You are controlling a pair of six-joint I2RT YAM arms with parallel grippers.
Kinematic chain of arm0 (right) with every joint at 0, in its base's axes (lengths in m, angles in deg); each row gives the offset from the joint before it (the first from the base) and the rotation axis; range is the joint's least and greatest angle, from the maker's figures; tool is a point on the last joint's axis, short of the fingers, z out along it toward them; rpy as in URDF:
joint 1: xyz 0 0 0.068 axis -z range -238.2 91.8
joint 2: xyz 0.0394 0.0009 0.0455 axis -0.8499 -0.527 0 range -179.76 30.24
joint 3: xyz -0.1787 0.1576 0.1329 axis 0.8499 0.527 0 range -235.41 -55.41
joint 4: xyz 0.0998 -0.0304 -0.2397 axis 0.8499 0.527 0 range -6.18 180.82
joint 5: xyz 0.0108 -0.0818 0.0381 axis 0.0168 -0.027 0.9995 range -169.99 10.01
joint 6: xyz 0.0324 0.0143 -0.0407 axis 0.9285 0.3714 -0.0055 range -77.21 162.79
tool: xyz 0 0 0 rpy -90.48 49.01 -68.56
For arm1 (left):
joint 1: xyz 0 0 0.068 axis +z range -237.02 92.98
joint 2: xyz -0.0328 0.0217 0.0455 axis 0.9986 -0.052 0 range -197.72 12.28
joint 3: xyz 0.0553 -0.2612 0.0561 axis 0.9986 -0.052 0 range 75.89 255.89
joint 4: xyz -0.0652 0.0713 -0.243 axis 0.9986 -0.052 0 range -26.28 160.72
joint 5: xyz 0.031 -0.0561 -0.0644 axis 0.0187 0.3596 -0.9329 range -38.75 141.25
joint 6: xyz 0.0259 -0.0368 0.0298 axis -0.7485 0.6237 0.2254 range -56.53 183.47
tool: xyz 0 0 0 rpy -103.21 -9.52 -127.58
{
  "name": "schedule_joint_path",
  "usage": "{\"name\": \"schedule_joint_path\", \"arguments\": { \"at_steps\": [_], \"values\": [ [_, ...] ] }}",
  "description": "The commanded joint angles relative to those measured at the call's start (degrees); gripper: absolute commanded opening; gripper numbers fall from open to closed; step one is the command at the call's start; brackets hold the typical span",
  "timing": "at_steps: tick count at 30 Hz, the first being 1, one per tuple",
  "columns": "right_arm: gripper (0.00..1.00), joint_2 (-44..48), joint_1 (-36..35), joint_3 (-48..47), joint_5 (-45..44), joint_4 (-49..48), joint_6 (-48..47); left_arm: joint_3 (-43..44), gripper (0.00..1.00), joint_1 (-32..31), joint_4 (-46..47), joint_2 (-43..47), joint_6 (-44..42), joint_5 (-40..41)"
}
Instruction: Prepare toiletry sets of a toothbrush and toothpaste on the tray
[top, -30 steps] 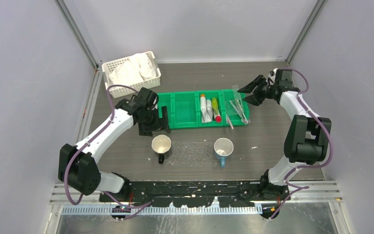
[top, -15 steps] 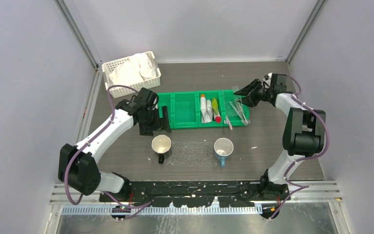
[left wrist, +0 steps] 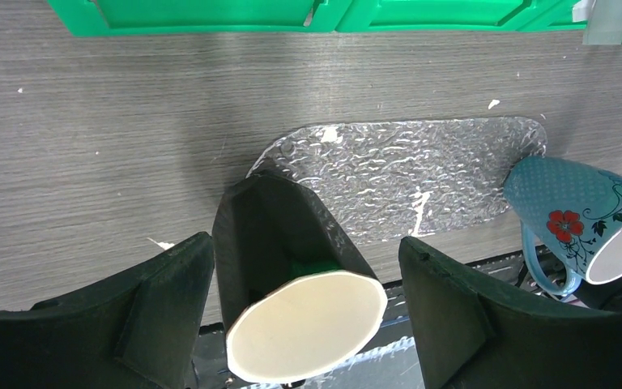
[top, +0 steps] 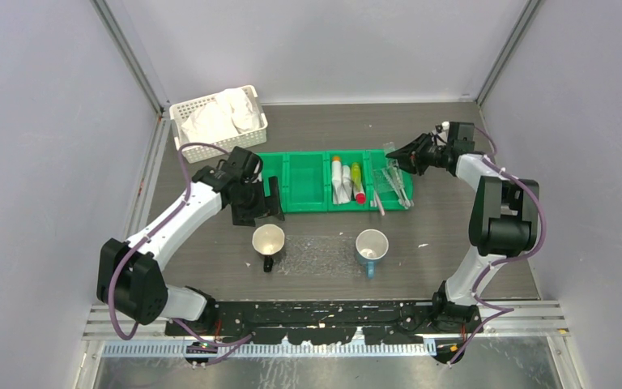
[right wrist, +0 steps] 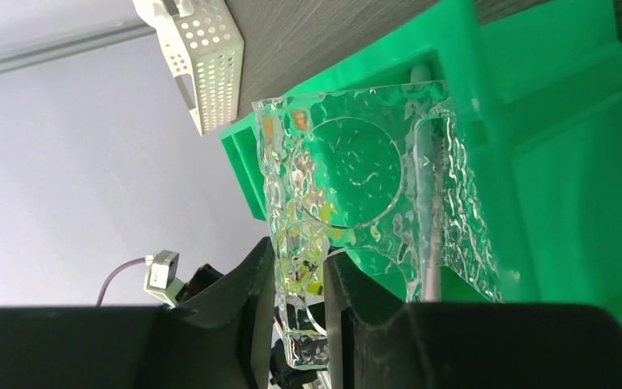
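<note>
Nearest the arm bases, two mugs are seen on the dark table (top: 453,219): a black mug (top: 268,241) with a cream inside on the left and a blue flowered mug (top: 371,245) on the right. Between them the tray (left wrist: 405,166) of clear rippled plastic lies flat on the table, its right end just beside the blue mug, with nothing on it.

The left gripper (left wrist: 306,243) is held over the black mug with its jaws spread wide. The mug shows between the fingers (left wrist: 162,308) with a gap on each side, and nothing is held.

Farther back, the green four-compartment bin (top: 304,182) is set across the table. In its third compartment from the left the toothpaste tubes are laid side by side — a white one (top: 337,173) with an orange cap and a yellow-green one (top: 357,181) with a red cap. The toothbrushes (top: 401,186) lie in the rightmost compartment, and a pink one (top: 378,203) sticks out over the bin's near edge.

At the bin's far right corner the right gripper (right wrist: 300,251) is closed narrowly on the edge of a smaller piece of clear rippled plastic (right wrist: 372,186) — one finger on each face. This piece stands over the rightmost compartment, and a pale slim handle shows through it.

At the far left a white lattice basket (top: 186,109) holds white crumpled items (top: 223,113).
</note>
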Motion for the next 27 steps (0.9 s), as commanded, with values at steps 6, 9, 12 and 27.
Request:
{"name": "schedule_joint_path", "arguments": {
  "at_steps": [6,9,12,27],
  "values": [
    [0.16,7.9,-5.8,-19.9,-7.8,23.5,-14.7,1.0,0.84,0.4,1.3,1.3,-0.9,-0.8],
    [0.16,9.0,-10.0,-25.7,-13.0,32.0,-21.6,1.2,0.84,0.4,1.0,1.9,-0.9,-0.7],
    [0.16,10.7,-15.2,-31.3,-21.2,40.9,-28.6,1.2,0.84,0.5,0.7,2.4,-1.0,-0.3],
    [0.12,27.6,-60.8,-23.2,-65.5,49.9,-48.4,3.2,0.88,1.2,-4.2,7.4,-1.7,2.1]
  ]
}}
